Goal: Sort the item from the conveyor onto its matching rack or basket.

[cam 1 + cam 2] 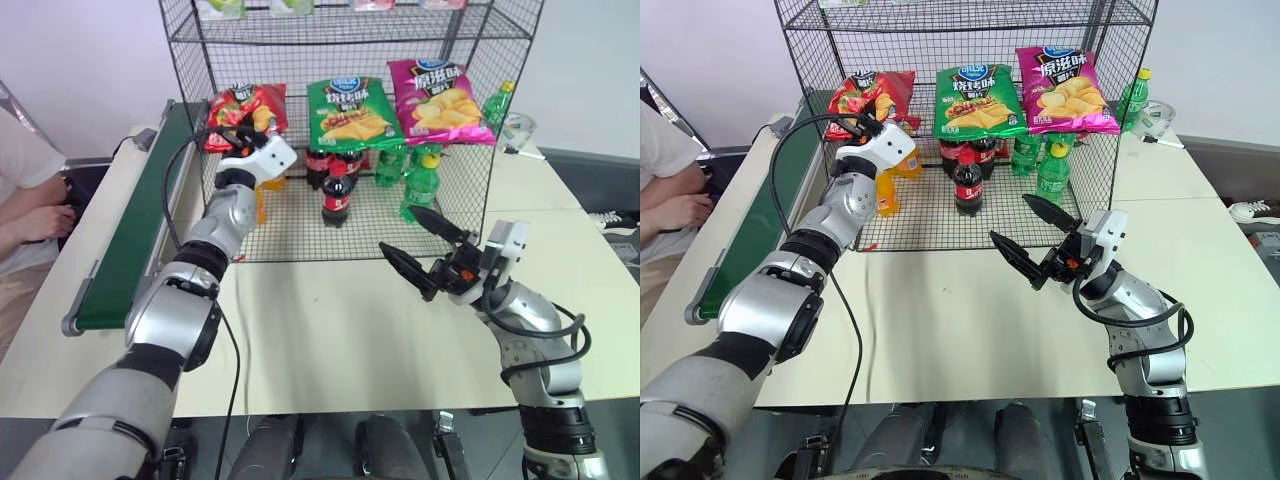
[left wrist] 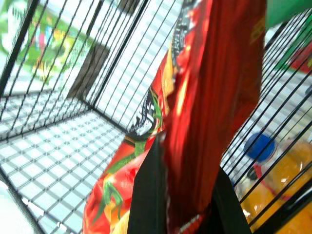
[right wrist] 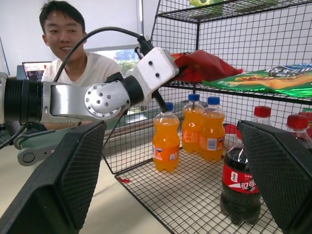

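Note:
The item, a red crisp bag, is at the left end of the rack's middle tier, beside a green bag. My left gripper reaches in from the front and is shut on the bag's near edge; in the left wrist view the red bag is pinched between the black fingers. The dark-green conveyor runs along the table's left side, with nothing on the stretch I see. My right gripper hovers open over the table in front of the rack, holding nothing.
A pink bag lies right of the green one. On the rack's bottom tier stand orange bottles, cola bottles and green bottles. A person sits at the left beyond the conveyor. A cable hangs from my left arm.

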Robot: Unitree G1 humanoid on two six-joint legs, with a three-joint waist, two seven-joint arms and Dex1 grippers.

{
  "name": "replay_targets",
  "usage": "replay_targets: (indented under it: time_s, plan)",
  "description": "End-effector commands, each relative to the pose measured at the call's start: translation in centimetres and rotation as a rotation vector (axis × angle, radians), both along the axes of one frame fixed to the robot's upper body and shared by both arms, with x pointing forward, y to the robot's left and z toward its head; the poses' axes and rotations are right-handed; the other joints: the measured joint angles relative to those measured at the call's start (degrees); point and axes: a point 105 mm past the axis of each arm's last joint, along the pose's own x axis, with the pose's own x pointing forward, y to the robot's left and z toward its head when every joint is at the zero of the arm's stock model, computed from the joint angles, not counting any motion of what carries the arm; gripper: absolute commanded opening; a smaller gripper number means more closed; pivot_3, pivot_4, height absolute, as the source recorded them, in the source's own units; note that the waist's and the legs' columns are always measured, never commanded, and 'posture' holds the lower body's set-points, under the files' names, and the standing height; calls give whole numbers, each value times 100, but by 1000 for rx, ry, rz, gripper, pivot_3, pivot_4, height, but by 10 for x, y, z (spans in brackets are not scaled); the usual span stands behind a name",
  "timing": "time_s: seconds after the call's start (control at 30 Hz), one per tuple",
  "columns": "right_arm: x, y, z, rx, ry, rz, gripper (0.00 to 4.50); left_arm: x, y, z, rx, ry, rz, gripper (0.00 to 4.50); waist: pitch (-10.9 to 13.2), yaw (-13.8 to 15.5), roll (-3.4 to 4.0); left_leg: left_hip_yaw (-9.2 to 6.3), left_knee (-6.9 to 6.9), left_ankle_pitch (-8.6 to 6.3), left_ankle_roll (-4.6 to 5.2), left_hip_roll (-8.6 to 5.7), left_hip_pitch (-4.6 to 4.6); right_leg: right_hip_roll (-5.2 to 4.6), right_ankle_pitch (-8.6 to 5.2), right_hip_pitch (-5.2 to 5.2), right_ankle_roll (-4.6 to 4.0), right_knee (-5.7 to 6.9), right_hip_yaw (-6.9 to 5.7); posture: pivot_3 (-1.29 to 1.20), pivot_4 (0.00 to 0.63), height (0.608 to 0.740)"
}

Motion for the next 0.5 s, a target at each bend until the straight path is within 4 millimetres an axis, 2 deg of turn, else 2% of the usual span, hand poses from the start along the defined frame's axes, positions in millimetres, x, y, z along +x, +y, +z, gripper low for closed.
replay_targets:
  time_s: [0.03, 0.2, 0.3, 0.4, 0.5]
  plan:
    - [-4, 3, 8, -7, -43, 9, 4500, 0, -2, 19, 2, -31, -39, 83, 0, -2, 0, 0, 0, 0, 0, 0, 0, 0, 0, -2, 0, 1, 0, 0, 150, 740]
    - [-4, 4, 7, -12, -41, 11, 4500, 2, 11, 26, -4, -38, -6, 83, 0, -1, 0, 0, 2, 2, -3, 0, -9, 0, 0, -9, 0, 4, 0, 0, 150, 740]
    - [-4, 3, 7, -14, -41, 11, 4500, 1, 10, 24, -19, -27, -31, 83, 0, 4, 0, 0, 6, 2, -3, -1, -14, 0, 0, -12, 0, 6, 0, 0, 150, 740]
    - [-4, 2, 7, -16, -40, 8, 4500, 0, 5, 21, -66, -6, -89, 772, 0, 3, -1, 0, 7, 2, -2, -2, -15, -1, 0, -12, 0, 6, 0, 0, 150, 740]
    - [-4, 2, 6, -18, -37, 10, 4500, -1, 1, 17, -64, 7, -128, 2105, -1, 2, 0, 0, 7, 3, -5, -1, -15, -1, 0, -14, 0, 8, 0, 0, 150, 740]
